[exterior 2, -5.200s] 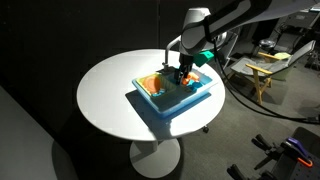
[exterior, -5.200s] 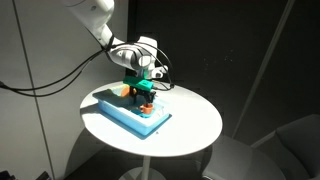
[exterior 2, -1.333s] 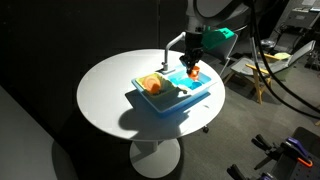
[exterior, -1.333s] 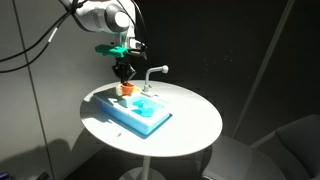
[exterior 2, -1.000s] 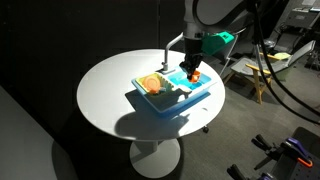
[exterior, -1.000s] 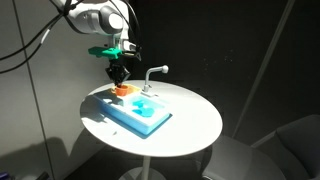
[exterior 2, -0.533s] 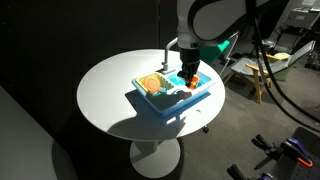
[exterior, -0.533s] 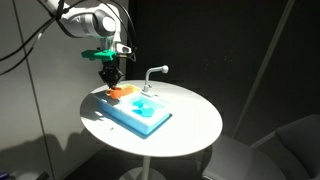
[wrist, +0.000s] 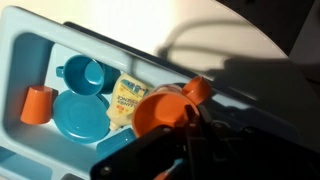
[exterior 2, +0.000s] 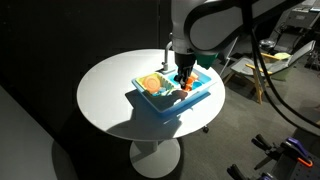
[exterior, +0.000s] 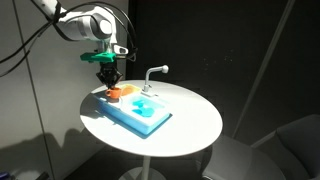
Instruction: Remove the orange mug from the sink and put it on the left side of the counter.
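Since the frame half a second before, the gripper [exterior: 106,78] had shifted further from the faucet [exterior: 151,74] and a little lower, and the orange mug [exterior: 113,95] had gone with it. In an exterior view the mug sat directly under the fingertips at the end of the light-blue toy sink unit [exterior: 140,117] farthest from the faucet, level with the counter [exterior: 122,105]. Whether it touched that surface or hung just above it could not be told. The jaws looked clamped on the mug: in the wrist view the mug [wrist: 152,110] filled the middle of the picture, open rim up and handle pointing away, with the dark fingers [wrist: 190,135] overlapping its near side, but that part was dim and blurred. The mug was out of the sink [wrist: 30,55]. Left in the basin in the wrist view were a blue cup [wrist: 83,73], a blue plate [wrist: 78,118], a small orange cup [wrist: 38,103] and a pale yellow bottle [wrist: 127,100] that lay just beside the mug. In an exterior view the gripper [exterior 2: 183,80] stood upright over the unit, close beside the faucet's thin stem [exterior 2: 163,55], and a yellow-orange item [exterior 2: 150,84] lay in the unit near the faucet's base. The arm [exterior: 85,25] reached in from above, on the side away from the faucet. The unit rested on a round white table [exterior: 190,125].
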{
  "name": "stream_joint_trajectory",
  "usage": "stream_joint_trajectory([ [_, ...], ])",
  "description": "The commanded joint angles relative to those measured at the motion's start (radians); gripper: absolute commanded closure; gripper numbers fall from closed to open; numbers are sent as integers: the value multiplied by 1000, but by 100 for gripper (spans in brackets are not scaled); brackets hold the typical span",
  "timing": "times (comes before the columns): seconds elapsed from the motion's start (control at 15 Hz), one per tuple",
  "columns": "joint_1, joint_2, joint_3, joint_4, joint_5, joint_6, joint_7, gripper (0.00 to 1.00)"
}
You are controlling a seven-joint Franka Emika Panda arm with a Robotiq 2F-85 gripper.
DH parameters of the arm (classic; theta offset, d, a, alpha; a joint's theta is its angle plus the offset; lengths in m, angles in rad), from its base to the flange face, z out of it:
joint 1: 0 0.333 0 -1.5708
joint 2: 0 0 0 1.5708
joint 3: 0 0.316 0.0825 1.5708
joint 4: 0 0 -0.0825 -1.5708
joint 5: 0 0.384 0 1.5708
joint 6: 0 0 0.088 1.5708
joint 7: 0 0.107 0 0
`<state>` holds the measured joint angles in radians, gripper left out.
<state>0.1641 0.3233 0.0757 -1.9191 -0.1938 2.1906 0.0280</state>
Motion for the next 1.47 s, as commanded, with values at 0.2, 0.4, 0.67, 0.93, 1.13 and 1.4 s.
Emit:
stream_joint_trajectory([
  [0.2, -9, 23, 25, 18, 16, 89, -73, 99],
  [0.4, -10, 36, 32, 21, 41, 126, -61, 99],
  [0.67, -7, 47, 39, 25, 76, 164, -46, 99],
  [0.93, -4, 59, 37, 32, 100, 171, -30, 99],
  [1.13, -3, 62, 34, 35, 108, 160, -24, 99],
  [1.4, -1, 62, 32, 35, 101, 151, -19, 53],
])
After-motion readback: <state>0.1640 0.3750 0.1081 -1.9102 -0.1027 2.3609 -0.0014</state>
